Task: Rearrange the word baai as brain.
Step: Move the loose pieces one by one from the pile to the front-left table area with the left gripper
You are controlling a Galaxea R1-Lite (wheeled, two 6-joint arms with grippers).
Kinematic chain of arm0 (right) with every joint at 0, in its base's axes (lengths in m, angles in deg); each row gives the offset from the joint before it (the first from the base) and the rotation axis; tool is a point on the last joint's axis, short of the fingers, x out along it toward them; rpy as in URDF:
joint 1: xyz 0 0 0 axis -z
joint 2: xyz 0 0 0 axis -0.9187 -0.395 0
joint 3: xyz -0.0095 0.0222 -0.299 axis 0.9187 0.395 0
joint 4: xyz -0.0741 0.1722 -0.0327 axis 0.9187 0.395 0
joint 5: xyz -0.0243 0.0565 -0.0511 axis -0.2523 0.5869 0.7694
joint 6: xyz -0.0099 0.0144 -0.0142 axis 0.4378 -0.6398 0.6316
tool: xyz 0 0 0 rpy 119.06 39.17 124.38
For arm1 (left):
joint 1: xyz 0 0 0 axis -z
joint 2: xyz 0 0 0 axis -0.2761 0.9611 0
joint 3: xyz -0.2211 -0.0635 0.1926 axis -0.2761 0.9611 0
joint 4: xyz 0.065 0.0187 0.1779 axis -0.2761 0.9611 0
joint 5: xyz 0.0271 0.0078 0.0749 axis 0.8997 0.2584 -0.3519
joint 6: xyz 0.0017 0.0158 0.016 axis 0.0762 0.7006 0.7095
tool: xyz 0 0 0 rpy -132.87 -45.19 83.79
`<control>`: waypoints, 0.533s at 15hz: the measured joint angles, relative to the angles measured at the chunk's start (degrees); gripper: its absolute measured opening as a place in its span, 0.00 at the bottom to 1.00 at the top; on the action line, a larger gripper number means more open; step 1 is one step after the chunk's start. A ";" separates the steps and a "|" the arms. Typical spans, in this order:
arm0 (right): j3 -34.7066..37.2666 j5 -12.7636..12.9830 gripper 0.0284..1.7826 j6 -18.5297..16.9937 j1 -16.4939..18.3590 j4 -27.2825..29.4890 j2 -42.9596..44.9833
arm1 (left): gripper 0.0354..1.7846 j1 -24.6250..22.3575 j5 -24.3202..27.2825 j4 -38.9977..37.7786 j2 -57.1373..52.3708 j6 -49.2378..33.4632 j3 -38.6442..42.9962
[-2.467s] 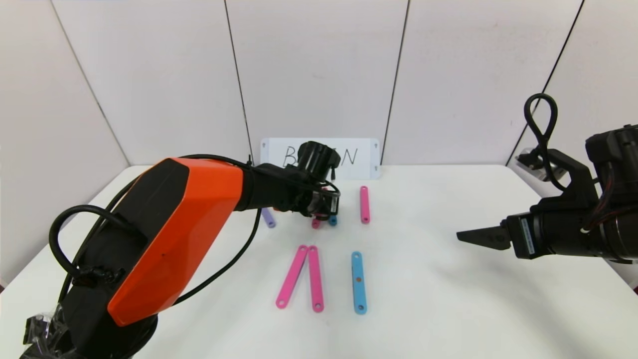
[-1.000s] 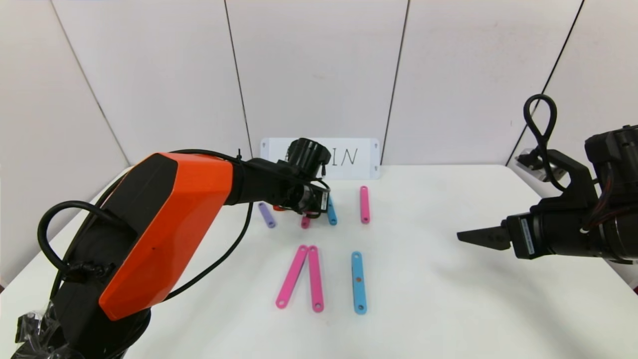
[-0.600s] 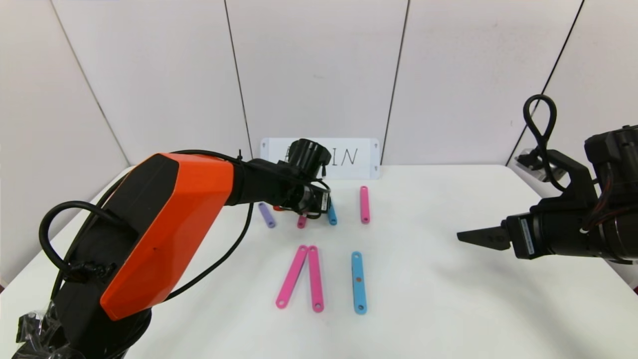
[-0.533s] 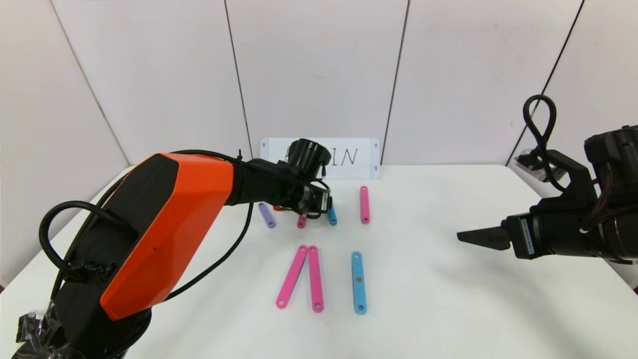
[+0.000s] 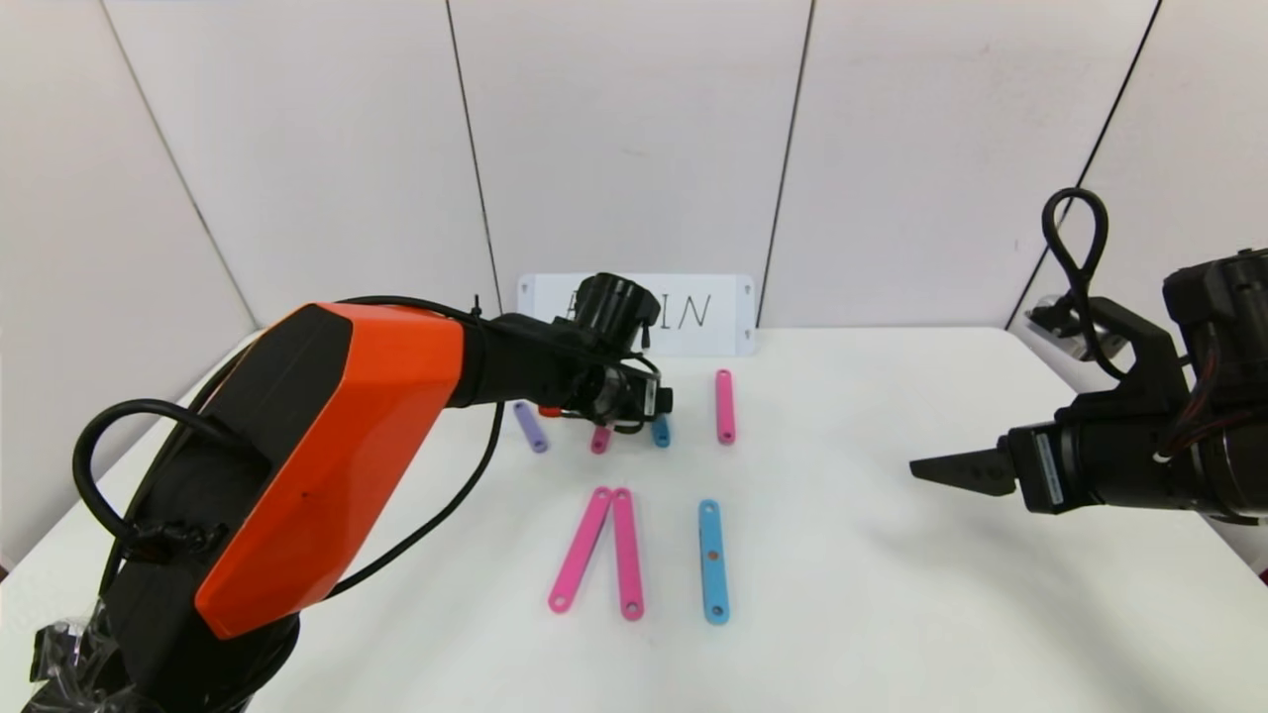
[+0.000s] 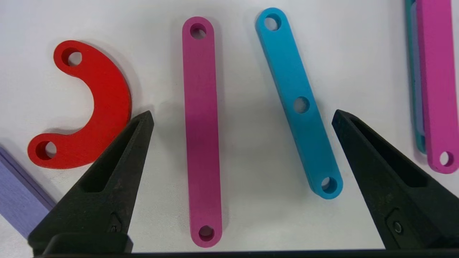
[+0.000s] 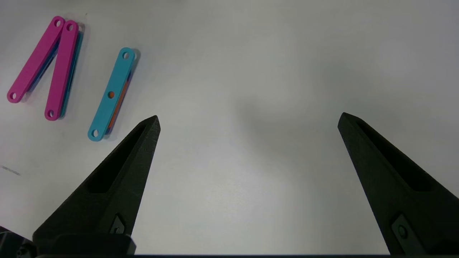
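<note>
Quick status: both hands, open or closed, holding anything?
Left hand: open, holding nothing, over the pink strip and blue strip.
Right hand: open, empty, above bare table.

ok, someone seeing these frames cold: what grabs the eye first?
The big orange left arm reaching across the table, its left gripper open above a pink strip and a blue strip, with a red C-shaped curve beside them. Nearer the robot lie two pink strips in a V and a blue strip. The right gripper hovers open over bare table at right.
</note>
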 joint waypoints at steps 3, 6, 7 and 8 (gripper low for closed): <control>0.00 -0.06 0.98 0.02 0.44 0.00 0.07 | 0.97 0.13 1.60 0.21 -0.15 -0.88 0.04; 0.00 -0.12 0.98 0.00 1.12 -0.34 0.07 | 0.97 0.27 3.99 0.55 -0.28 -1.82 0.09; -0.02 -0.12 0.98 0.00 1.27 -0.37 0.07 | 0.97 0.27 4.05 0.60 -0.37 -1.82 0.15; -0.05 -0.15 0.98 0.00 1.46 -0.39 0.07 | 0.97 0.24 4.18 0.57 -0.45 -1.84 0.15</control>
